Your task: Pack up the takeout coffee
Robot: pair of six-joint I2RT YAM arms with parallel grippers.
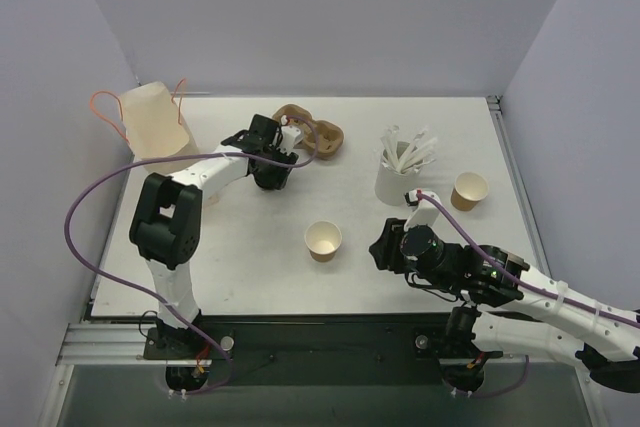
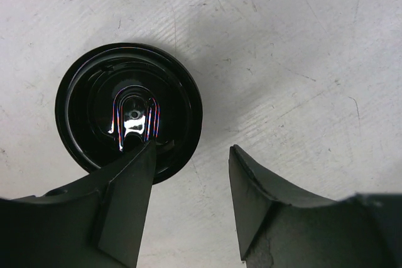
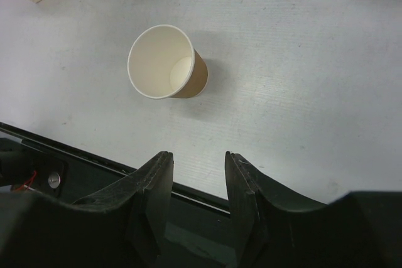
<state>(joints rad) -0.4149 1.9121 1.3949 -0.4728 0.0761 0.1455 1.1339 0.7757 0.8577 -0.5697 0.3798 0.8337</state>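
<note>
Lilac walls box in a scuffed white bench (image 1: 250, 277), and both arms are out over it. The left pincer (image 2: 191, 180) is released, jaws spread and pointing down at a slant. One finger (image 2: 129, 192) overlaps the near rim of a glossy black lid (image 2: 129, 105), which lies flat just ahead and to the left of the gap. My read is that it's lining up to pick that lid, though the jaws aren't centred on it yet.

Over to the right pincer (image 3: 198, 180), also released and holding nothing. The takeout coffee (image 3: 166, 61) stands upright ahead of it and a touch left, well clear of the fingertips. It's a short kraft-brown cup with a rolled white rim and a clean white inside, and it's open-topped, with nothing visible in it but its own floor. That open mouth is probably why the lid comes first.

A second kraft cup (image 1: 469, 190) sits behind that pincer, beside the white cup of sticks (image 1: 400, 172). The moulded carrier (image 1: 312, 134) waits just beyond the left pincer, and the paper bag (image 1: 152, 122) stands off to its left.
</note>
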